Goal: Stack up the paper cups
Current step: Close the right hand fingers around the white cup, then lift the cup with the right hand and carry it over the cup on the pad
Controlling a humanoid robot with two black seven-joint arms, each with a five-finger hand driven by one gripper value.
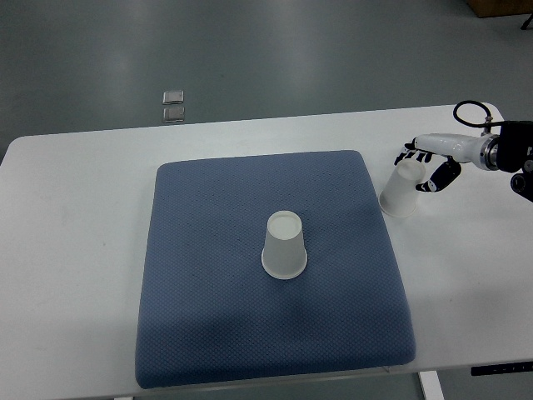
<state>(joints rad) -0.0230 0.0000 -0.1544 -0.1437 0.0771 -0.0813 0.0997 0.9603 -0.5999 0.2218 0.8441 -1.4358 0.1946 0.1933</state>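
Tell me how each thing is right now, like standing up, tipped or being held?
Cup on the mat: upside down, standing free, untouched.
Cup by the right hand: off the mat, upside down, fingers around its top.
Right hand: closed on that cup.
Blue mat: lying flat on the table.
White table: holds the mat and both cups.
Left hand: not in view.

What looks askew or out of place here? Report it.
One paper cup sits off the blue mat, on the bare table at its right edge, upside down in the right hand. The other cup stands upside down mid-mat. Nothing spilled or damaged.
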